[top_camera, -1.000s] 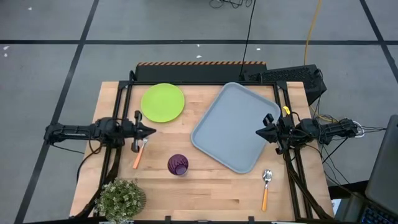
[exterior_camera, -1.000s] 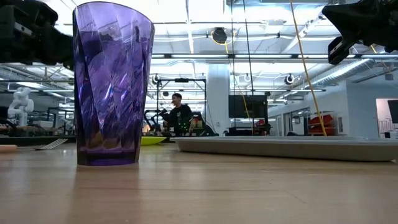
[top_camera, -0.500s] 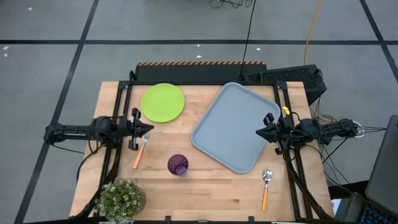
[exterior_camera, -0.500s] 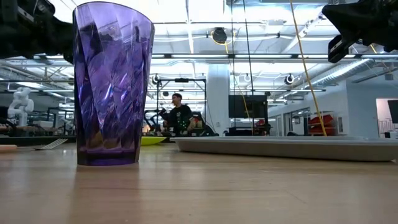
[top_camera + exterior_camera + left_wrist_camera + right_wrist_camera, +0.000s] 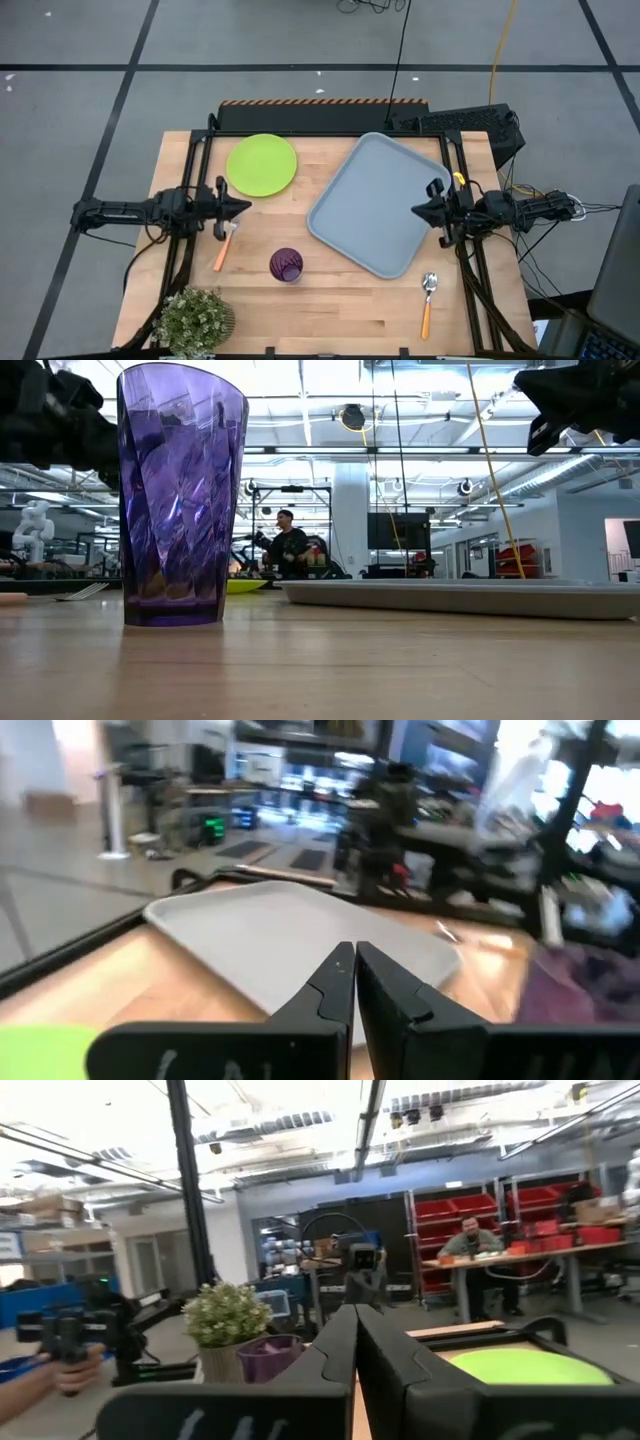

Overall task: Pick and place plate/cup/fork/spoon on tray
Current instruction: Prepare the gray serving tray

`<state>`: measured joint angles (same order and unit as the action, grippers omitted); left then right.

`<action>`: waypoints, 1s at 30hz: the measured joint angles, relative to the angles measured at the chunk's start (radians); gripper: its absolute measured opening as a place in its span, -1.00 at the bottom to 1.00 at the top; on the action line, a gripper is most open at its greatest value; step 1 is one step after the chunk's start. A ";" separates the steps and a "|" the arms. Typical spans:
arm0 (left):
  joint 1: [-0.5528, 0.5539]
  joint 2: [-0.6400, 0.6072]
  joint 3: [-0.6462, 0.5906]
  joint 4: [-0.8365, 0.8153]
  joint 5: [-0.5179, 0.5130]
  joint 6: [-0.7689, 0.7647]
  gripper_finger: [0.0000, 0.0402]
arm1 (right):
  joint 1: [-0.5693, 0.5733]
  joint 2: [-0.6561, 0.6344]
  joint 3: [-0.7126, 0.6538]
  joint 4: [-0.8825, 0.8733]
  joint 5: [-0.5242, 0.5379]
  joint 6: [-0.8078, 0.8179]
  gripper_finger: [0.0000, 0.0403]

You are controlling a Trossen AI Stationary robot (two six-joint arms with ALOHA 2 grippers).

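Wooden table [image 5: 330,290] carries a large grey-blue rectangular tray [image 5: 375,203] set askew on its right half, a flat round lime-green plate [image 5: 262,164] at the back left, a small translucent purple cup [image 5: 286,265] toward the front, an orange-handled fork [image 5: 222,246] left of the cup, and an orange-handled spoon [image 5: 427,302] at the front right just off the tray's near corner. Dark left gripper [image 5: 243,208] is held level, high over the table near the fork's tined end, its fingers pressed nearly together on nothing. Right gripper [image 5: 417,210] hangs over the tray's right edge with fingers closed and empty.
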<state>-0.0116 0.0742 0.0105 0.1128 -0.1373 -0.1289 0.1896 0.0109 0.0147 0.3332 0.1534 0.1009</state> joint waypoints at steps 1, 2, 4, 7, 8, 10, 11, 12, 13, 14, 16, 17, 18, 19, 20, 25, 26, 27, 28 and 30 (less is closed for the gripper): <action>0.000 0.000 0.000 0.005 -0.034 -0.030 -0.90 | 0.000 0.000 0.000 0.000 0.009 -0.009 -1.00; 0.000 0.000 0.000 0.008 -0.077 -0.062 -0.90 | 0.000 0.000 0.000 0.000 0.015 -0.017 -1.00; 0.000 0.000 0.001 0.013 -0.176 -0.133 -0.90 | 0.000 0.000 0.000 0.003 0.031 -0.020 -1.00; 0.000 0.010 0.022 0.009 -0.250 -0.144 -0.90 | 0.000 0.000 0.000 0.017 0.034 -0.026 -1.00; 0.000 0.017 0.032 0.006 -0.250 -0.131 -0.90 | 0.000 0.000 0.000 0.026 0.034 -0.033 -1.00; 0.000 0.040 0.060 -0.004 -0.249 -0.125 -0.90 | 0.000 0.000 0.000 0.050 0.034 -0.044 -1.00; 0.000 0.059 0.079 -0.017 -0.249 -0.125 -0.90 | 0.000 0.000 0.000 0.063 0.034 -0.055 -1.00; 0.000 0.080 0.101 -0.039 -0.247 -0.130 -0.90 | 0.000 0.000 0.000 0.079 0.034 -0.067 -1.00; 0.000 0.103 0.125 -0.066 -0.243 -0.136 -0.90 | 0.000 0.000 0.000 0.092 0.034 -0.078 -1.00; 0.000 0.131 0.153 -0.095 -0.240 -0.142 -0.90 | 0.000 0.000 0.000 0.104 0.034 -0.088 -1.00; 0.000 0.201 0.215 -0.150 -0.230 -0.157 -0.90 | 0.000 0.000 0.000 0.116 0.034 -0.094 -1.00; 0.000 0.243 0.248 -0.179 -0.228 -0.166 -0.90 | 0.000 0.000 0.000 0.119 0.034 -0.095 -1.00; 0.000 0.288 0.284 -0.202 -0.220 -0.177 -0.90 | 0.000 0.000 0.000 0.120 0.033 -0.095 -1.00; 0.000 0.338 0.322 -0.221 -0.209 -0.182 -0.90 | 0.000 0.000 0.000 0.120 0.033 -0.095 -1.00; 0.000 0.391 0.365 -0.242 -0.200 -0.184 -0.90 | 0.000 0.000 0.000 0.120 0.033 -0.095 -1.00; 0.016 0.647 0.574 -0.374 -0.193 -0.104 -0.90 | 0.000 0.000 0.000 0.120 0.033 -0.095 -1.00; 0.026 0.694 0.614 -0.400 -0.187 -0.086 -0.90 | 0.000 0.000 0.000 0.121 0.033 -0.095 -1.00; 0.041 0.739 0.655 -0.429 -0.167 -0.066 -0.90 | 0.000 0.000 0.000 0.121 0.033 -0.095 -1.00; 0.059 0.781 0.693 -0.448 -0.140 -0.060 -0.90 | 0.000 0.000 0.000 0.121 0.033 -0.095 -1.00; 0.107 0.856 0.775 -0.473 -0.040 -0.056 -0.90 | 0.000 0.000 0.000 0.121 0.029 -0.094 -1.00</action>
<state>0.0951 0.9305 0.7852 -0.3606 -0.1772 -0.1844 0.1894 0.0105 0.0147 0.4545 0.1829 0.0068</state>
